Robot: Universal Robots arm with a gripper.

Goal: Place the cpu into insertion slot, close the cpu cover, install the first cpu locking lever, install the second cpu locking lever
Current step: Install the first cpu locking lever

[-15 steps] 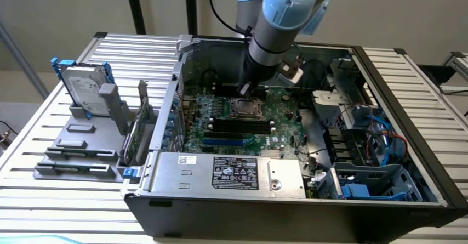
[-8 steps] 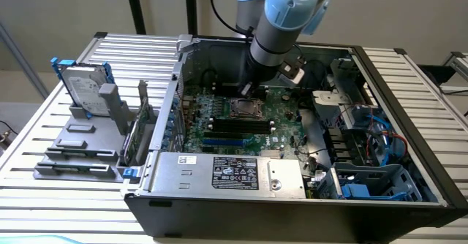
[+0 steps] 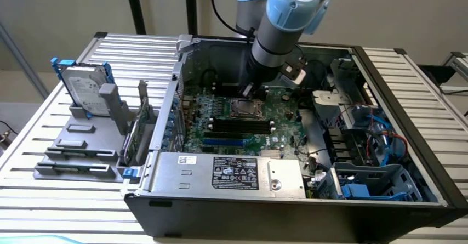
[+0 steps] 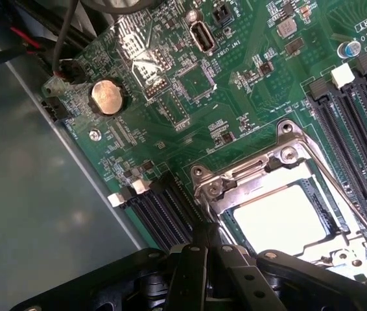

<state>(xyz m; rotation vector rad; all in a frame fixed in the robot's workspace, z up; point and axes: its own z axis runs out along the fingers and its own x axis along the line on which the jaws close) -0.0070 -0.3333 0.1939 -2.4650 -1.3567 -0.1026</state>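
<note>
The cpu (image 4: pixel 281 217) lies silvery face up in the insertion slot (image 3: pixel 244 108) on the green board. The cpu cover (image 4: pixel 261 175), a silvery frame, lies down over it, and the chip shows through its window. A thin locking lever (image 4: pixel 349 194) runs along one side of the socket. My gripper (image 4: pixel 201 236) is shut, with its black fingertips together at the socket's corner beside the cover's edge. I see nothing held between them. In the exterior view the arm reaches down into the open case, and the gripper (image 3: pixel 254 92) hangs just behind the socket.
Long black memory slots (image 4: pixel 358 110) flank the socket, with more (image 3: pixel 241 126) in front of it. A coin battery (image 4: pixel 107 97) sits on the board. The grey power-supply box (image 3: pixel 227 171) fills the case's front. A hard drive (image 3: pixel 80 90) stands on the slatted table at the exterior view's left.
</note>
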